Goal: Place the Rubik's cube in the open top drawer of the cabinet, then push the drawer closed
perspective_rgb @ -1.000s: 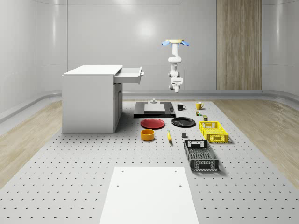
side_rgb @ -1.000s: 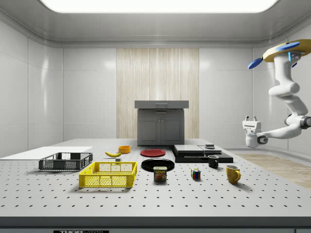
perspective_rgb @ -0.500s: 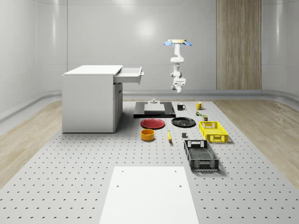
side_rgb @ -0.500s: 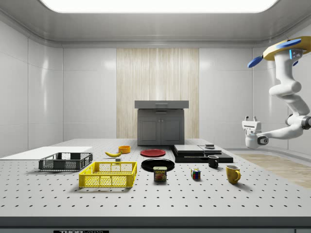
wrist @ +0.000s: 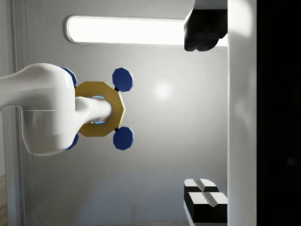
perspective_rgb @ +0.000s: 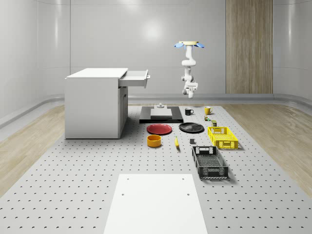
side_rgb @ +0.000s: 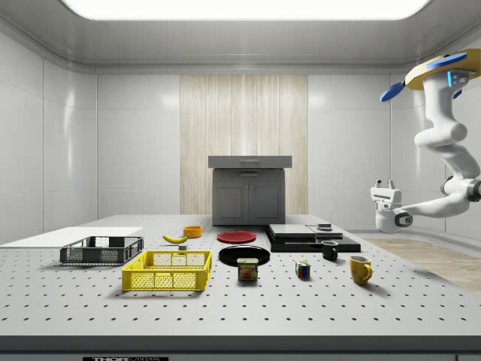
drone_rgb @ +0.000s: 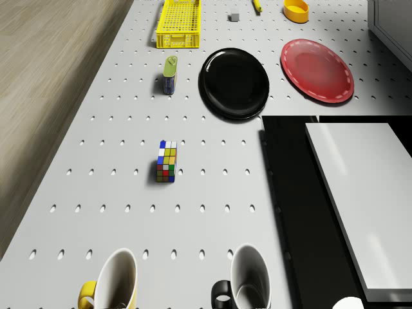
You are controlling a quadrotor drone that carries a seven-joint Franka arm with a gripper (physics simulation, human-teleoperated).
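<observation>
Drone [perspective_rgb: 189, 45] has drifted toward whole-scene view's right; gripper [side_rgb: 385, 185] apparently spread wide, holding nothing; one Rubik's cube [drone_rgb: 167, 161], two mugs [drone_rgb: 251, 281].

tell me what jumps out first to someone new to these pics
The drone hovering high over the table's far end, its white arm hanging down to the gripper, which points upward. Then the white cabinet at the whole-scene view's left, top drawer pulled open, and the Rubik's cube on the table near two mugs.
</observation>
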